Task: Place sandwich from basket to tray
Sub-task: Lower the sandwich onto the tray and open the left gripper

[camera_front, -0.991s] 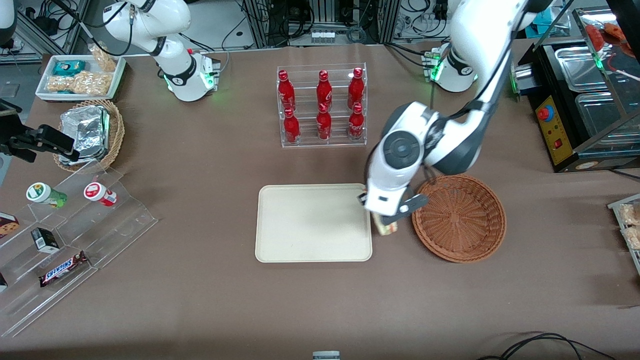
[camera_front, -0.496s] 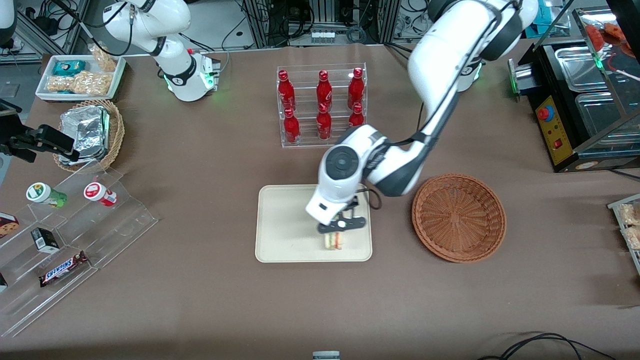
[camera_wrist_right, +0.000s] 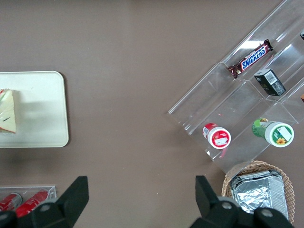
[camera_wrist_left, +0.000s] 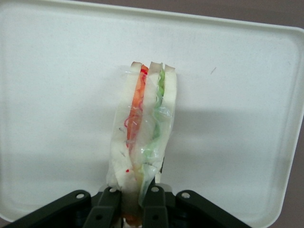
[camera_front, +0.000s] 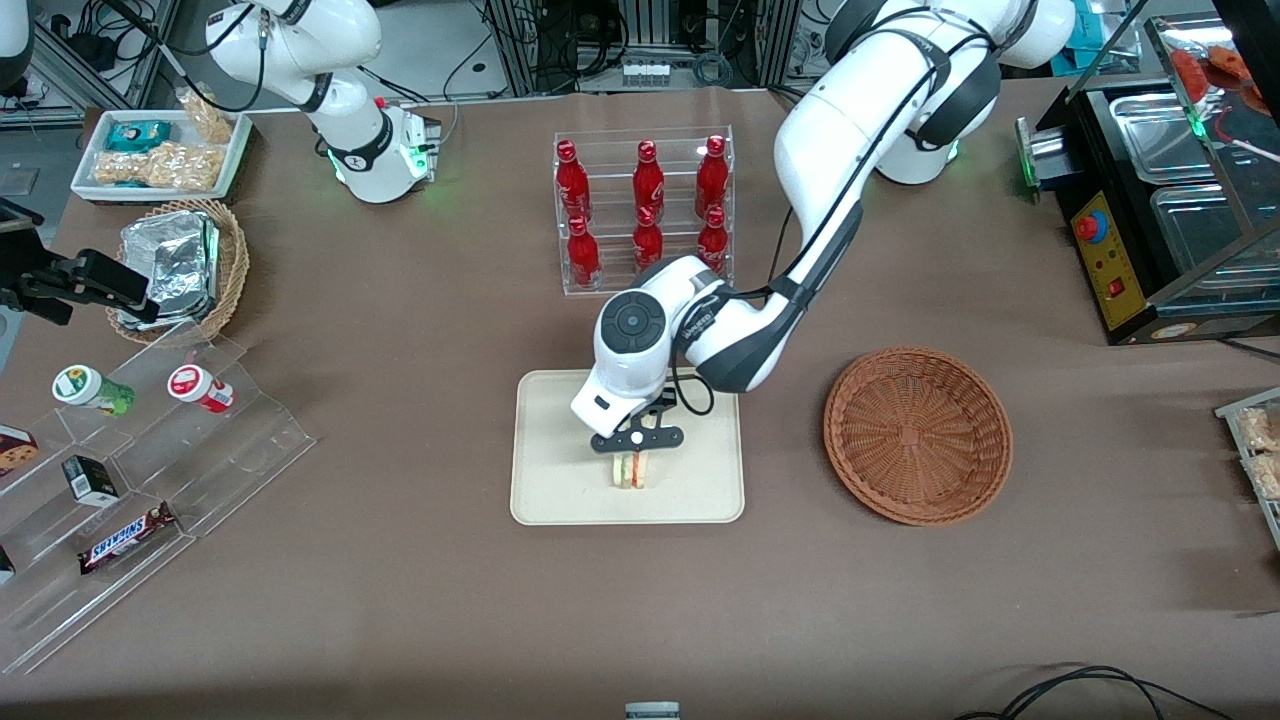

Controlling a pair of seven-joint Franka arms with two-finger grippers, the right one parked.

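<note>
My left gripper (camera_front: 631, 462) hangs over the cream tray (camera_front: 555, 490), shut on the wrapped sandwich (camera_front: 630, 470). In the left wrist view the sandwich (camera_wrist_left: 145, 128) stands on edge between the black fingers (camera_wrist_left: 108, 209), its pale bread and red, orange and green layers showing against the tray (camera_wrist_left: 237, 118). Whether it touches the tray floor I cannot tell. In the right wrist view the sandwich (camera_wrist_right: 7, 113) shows over the tray (camera_wrist_right: 42, 109). The reddish-brown wicker basket (camera_front: 917, 435) sits empty beside the tray, toward the working arm's end of the table.
A clear rack of red bottles (camera_front: 645, 210) stands farther from the front camera than the tray. Toward the parked arm's end are a clear stepped display (camera_front: 140, 470) with snacks, a tan basket of foil packs (camera_front: 180, 265) and a white snack tray (camera_front: 160, 155).
The gripper carried the sandwich from the gap between basket and tray to over the tray, moving toward the parked arm's end. It stayed shut on it.
</note>
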